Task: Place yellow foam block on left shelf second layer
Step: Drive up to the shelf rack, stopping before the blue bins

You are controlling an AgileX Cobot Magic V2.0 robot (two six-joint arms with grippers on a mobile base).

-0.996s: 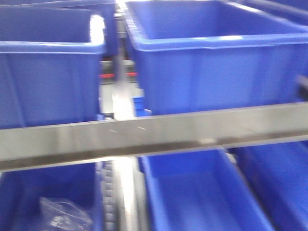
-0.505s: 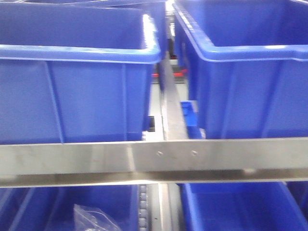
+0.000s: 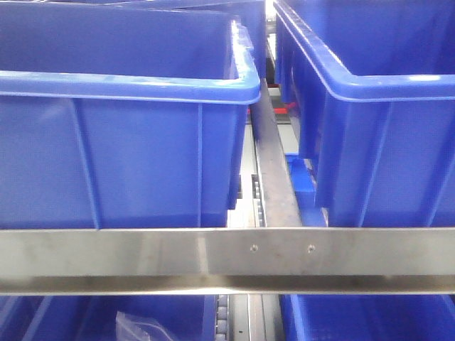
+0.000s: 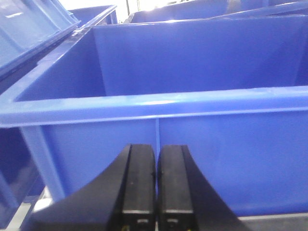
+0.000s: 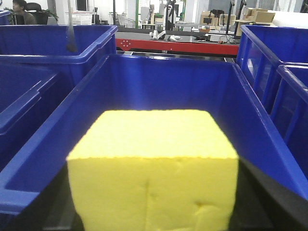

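The yellow foam block (image 5: 153, 163) fills the lower middle of the right wrist view, held between the dark jaws of my right gripper (image 5: 153, 202), whose fingers (image 5: 274, 197) show at either side. It hangs over the near rim of a deep blue bin (image 5: 168, 86). My left gripper (image 4: 156, 159) is shut and empty, its two black fingers pressed together, pointing at the front wall of a blue bin (image 4: 159, 103). Neither gripper nor the block shows in the front view.
The front view shows a steel shelf rail (image 3: 227, 259) across the lower frame, a blue bin (image 3: 121, 142) at left and another (image 3: 377, 106) at right above it, a metal divider (image 3: 274, 170) between them, and a clear plastic bag (image 3: 142, 328) in a lower bin.
The front view has swung left and moved closer: the left bin now fills more of the frame and the divider has shifted right. The rail sits lower and level.
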